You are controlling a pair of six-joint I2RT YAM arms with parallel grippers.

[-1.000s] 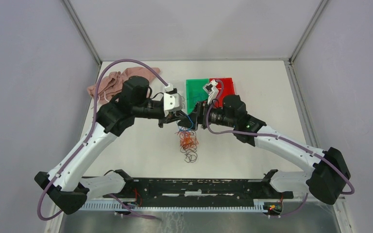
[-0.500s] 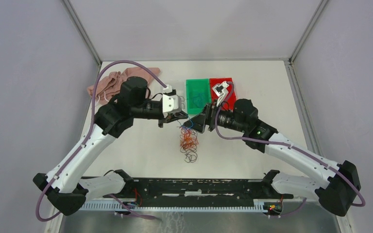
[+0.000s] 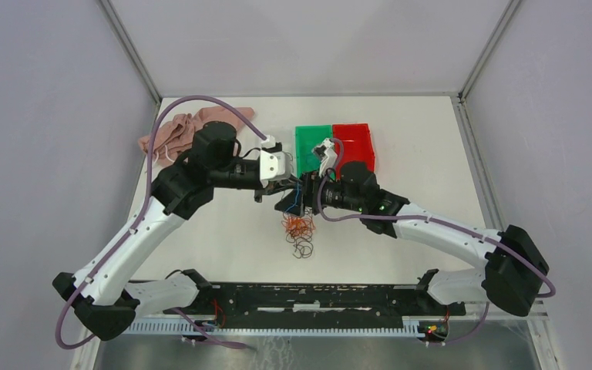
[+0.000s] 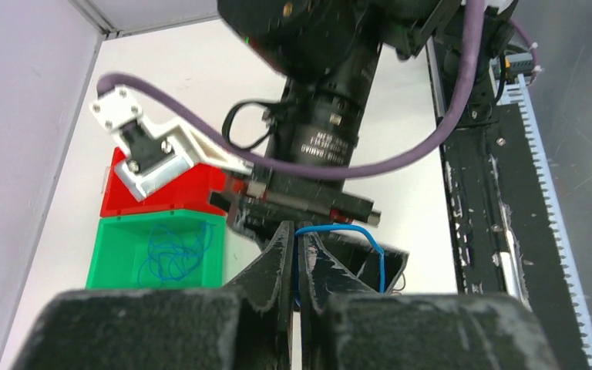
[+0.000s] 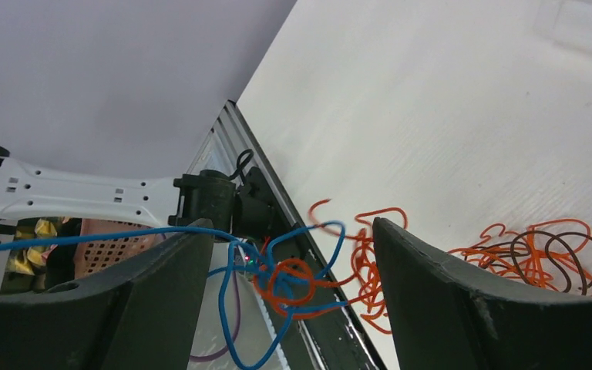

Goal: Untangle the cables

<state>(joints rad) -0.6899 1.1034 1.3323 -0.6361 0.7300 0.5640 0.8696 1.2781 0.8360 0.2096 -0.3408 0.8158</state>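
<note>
- surface: white, carries everything; my two arms meet over its middle.
- green bin and red bin: side by side on the far part of the surface. The green one has a loose blue wire in it.
- pink cloth: far left, well apart from the work, not part of the job.
- cables: wad of orange and dark curly loops lying on the surface just nearer than my jaws, upper strands lifted toward them.
- blue cable: left jaws pressed together on it, clamped at the very tips.
- right jaws: wide apart, gripping nothing, straddling a blue-and-orange knot.
- handling, my guess: featherlight, springy, thin enough to slip out. The loops hook each other, so the whole wad will likely drag along. I'd pinch the orange strands right beside the knot, then pull apart slowly.
</note>
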